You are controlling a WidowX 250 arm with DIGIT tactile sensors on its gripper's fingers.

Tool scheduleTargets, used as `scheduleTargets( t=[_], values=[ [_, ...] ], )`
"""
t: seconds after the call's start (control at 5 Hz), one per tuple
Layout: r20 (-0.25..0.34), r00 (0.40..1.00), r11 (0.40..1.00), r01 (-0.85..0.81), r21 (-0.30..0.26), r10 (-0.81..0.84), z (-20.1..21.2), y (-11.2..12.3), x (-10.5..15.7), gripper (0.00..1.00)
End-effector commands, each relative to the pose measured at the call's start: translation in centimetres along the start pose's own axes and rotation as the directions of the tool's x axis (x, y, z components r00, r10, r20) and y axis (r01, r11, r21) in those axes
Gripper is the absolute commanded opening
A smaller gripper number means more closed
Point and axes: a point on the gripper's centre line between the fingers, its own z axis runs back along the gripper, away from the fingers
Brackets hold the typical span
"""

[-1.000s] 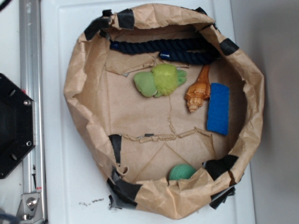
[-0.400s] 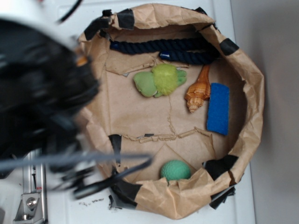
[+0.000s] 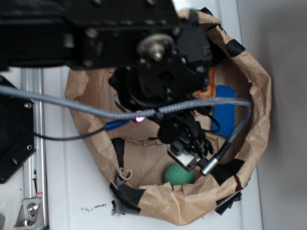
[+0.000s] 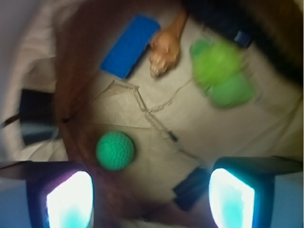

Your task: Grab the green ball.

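Teal-green dimpled ball (image 4: pixel 115 150); blue sponge (image 4: pixel 128 45); orange seashell (image 4: pixel 165 47); lime plush (image 4: pixel 222 72).

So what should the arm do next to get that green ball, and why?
Probably shift toward the bag's wall until the ball sits midway between the fingers, then lower. In the wrist view the gripper is open with nothing between its fingers, and the ball lies off-centre, nearer one finger, close to the paper wall.

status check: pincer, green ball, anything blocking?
Pincer open, empty, above the paper basin. Green ball free on the floor, off-centre toward one finger. Nothing blocking; basin wall close beside ball.
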Motion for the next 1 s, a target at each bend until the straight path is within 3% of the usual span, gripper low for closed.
scheduleTargets(
  t=[0.0,0.2,0.4,0.6,0.8],
  values=[
    [-0.123,0.939,0.948,-0.318,0.036,0.32,-4.0,0.0,1.7,1.0],
    [-0.254,0.906,0.941,-0.324,0.096,0.338,-7.1,-1.7,-1.0,1.0],
    [-0.317,0.883,0.933,-0.286,0.219,0.345,-9.9,-3.6,-4.1,1.0],
    [-0.221,0.936,0.955,-0.236,0.182,0.274,-10.4,-3.0,-4.0,0.0],
    [-0.218,0.936,0.957,-0.249,0.145,0.277,-9.5,-1.9,-2.8,0.0]
  ],
)
